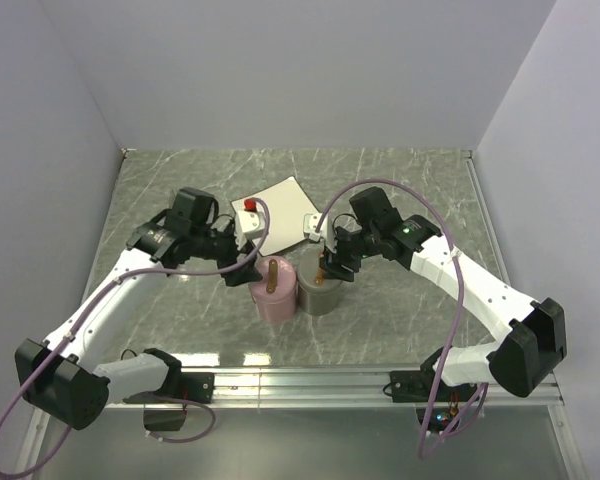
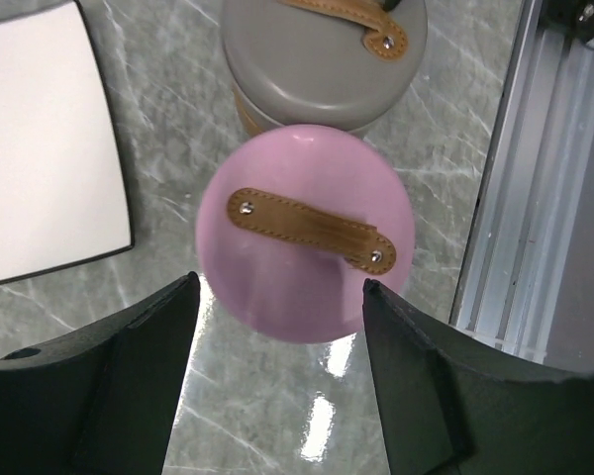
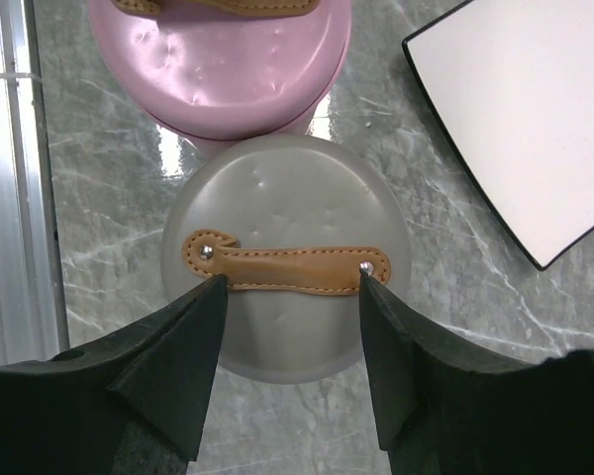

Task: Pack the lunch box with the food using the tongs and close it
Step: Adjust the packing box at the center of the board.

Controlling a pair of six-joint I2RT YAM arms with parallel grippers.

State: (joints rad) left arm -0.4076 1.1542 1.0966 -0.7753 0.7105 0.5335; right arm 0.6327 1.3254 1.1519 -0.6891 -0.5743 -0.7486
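Plainly, both tubs are lidded: the pink tub point(image 2: 297, 178) and the grey tub point(image 3: 287, 198) stand side by side at mid-table, seemingly touching, near the white plate point(image 3: 515, 109), which looks bare. No food or tongs show in any view, so I cannot say where they are.

The left gripper point(image 2: 279, 282) hangs over the pink tub's left edge, jaws wide and holding nothing. The right gripper point(image 3: 292, 279) sits low over the grey tub, jaws apart at either end of its leather strap point(image 3: 287, 269), gripping nothing that I can see.

The risk, as I judge it, lies with the right. Closing along the strap's length would likely buckle it rather than pinch it, and the fingers could slide on the smooth domed top. A lift on so poor a hold may tip the grey tub or drag it into the pink one. With the tubs this close, a move by either arm may jostle the other's tub.
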